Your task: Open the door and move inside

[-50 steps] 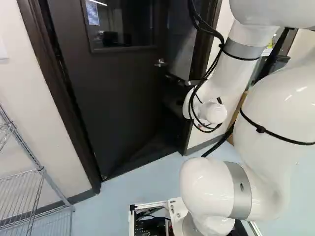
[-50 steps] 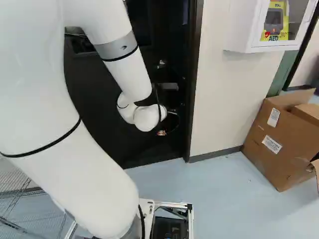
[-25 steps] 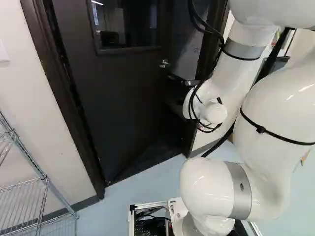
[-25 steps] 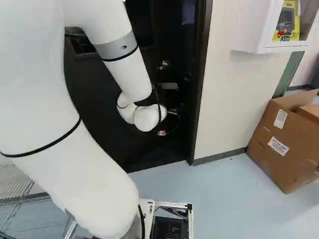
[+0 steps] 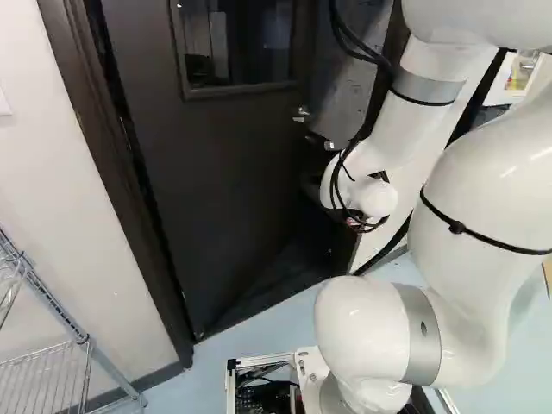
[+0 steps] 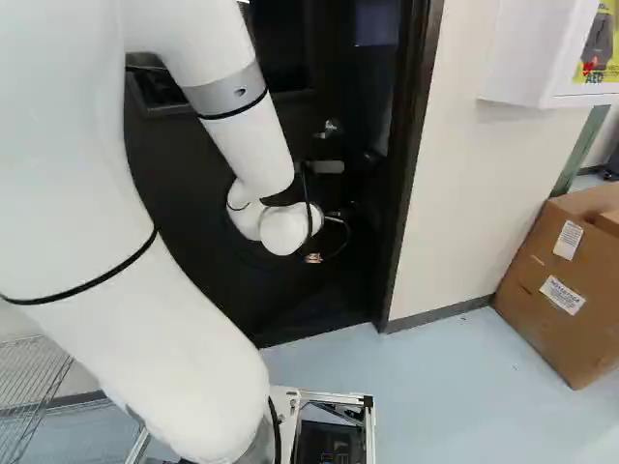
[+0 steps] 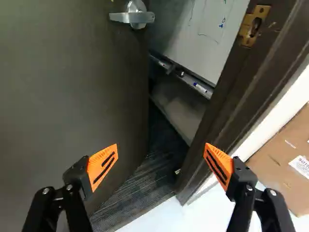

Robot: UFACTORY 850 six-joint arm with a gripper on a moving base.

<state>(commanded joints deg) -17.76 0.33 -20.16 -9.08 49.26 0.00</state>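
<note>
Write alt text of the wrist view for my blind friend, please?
A dark door with a silver lever handle stands partly open. An open black gripper with orange pads is in front, and a whiteboard shows beyond.

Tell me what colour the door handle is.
Silver; the door handle shows best in the wrist view.

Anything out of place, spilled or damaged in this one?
Nothing looks spilled or damaged. The door stands ajar, which suits the task. The cardboard box near the door frame might be slightly out of place.
</note>
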